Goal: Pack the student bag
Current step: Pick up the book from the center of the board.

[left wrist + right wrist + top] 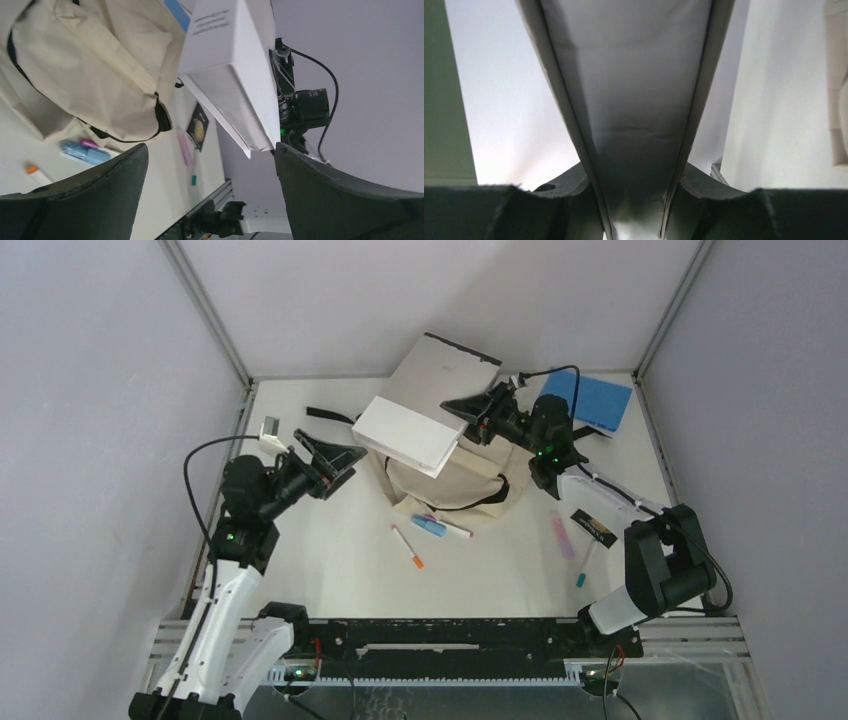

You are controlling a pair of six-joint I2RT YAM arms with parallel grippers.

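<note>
The student bag (455, 485) lies slumped mid-bench towards the far edge. Its mouth is hidden under a thick white book (405, 435) that the right gripper (468, 408) clamps by one edge above it, so its contents cannot be told. The left gripper (335, 458) hangs with jaws wide apart just left of the book, touching nothing. Five pens (407, 547) lie scattered near the bag's near side, one black card (593, 527) among them, and one blue notebook (592, 400) sits in the far right corner.
</note>
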